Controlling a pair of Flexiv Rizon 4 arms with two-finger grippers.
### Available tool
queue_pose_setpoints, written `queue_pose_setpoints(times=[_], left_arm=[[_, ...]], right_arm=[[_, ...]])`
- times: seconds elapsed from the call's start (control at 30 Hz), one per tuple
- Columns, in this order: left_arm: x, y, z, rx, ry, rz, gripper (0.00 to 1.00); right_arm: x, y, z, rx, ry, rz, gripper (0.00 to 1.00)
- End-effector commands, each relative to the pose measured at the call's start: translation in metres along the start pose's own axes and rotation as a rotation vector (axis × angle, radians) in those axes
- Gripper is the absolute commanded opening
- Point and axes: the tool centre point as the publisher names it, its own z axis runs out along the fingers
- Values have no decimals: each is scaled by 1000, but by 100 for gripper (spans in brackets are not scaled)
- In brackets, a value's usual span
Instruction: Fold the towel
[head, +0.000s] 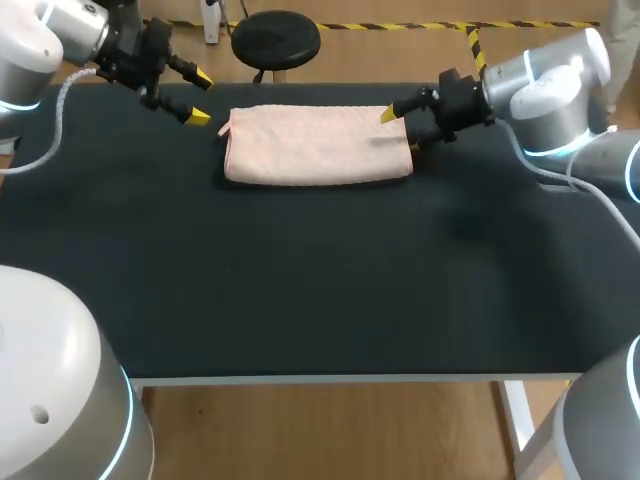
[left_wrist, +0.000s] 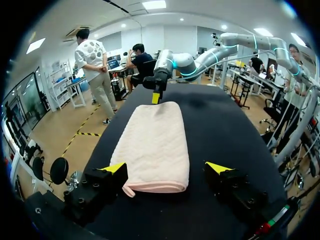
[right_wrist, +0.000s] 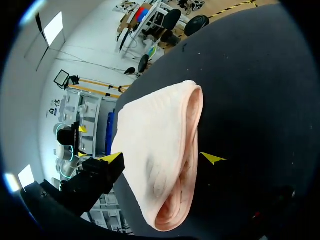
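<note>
A pink towel (head: 318, 147), folded into a long thick rectangle, lies flat at the back of the black table (head: 300, 290). My left gripper (head: 200, 97) hangs open just off the towel's left end, raised above the table. In the left wrist view the towel (left_wrist: 155, 145) stretches away ahead of that gripper (left_wrist: 166, 168), its near end below the spread fingers. At the towel's right end my right gripper (head: 400, 130) is open, one yellow tip over the cloth. The right wrist view has the towel's layered end (right_wrist: 170, 150) under and between that gripper's (right_wrist: 162, 158) fingers, which do not clamp it.
The table's black surface (left_wrist: 225, 130) runs wide in front of the towel, to the white front edge (head: 320, 379). My right arm (left_wrist: 200, 57) reaches in over the towel's far end in the left wrist view.
</note>
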Motion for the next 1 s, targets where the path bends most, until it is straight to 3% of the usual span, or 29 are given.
queue_pose_setpoints(times=[0.03, 0.67, 0.7, 0.73, 0.77, 0.8, 1.0], left_arm=[[0, 1, 0, 2, -2, 1, 100], [0, 1, 0, 2, -2, 1, 100], [0, 1, 0, 2, -2, 1, 100], [0, 1, 0, 2, -2, 1, 100], [0, 1, 0, 2, -2, 1, 100], [0, 1, 0, 2, -2, 1, 100], [0, 1, 0, 2, -2, 1, 100]], right_arm=[[-3, 6, 3, 14, 1, -1, 100], [3, 5, 20, 50, -8, -25, 100], [4, 5, 20, 49, -20, -30, 49], [4, 4, 20, 47, -26, -32, 32], [4, 4, 19, 45, -29, -31, 5], [3, 4, 19, 43, -45, -39, 0], [6, 4, 17, 34, -68, -44, 0]])
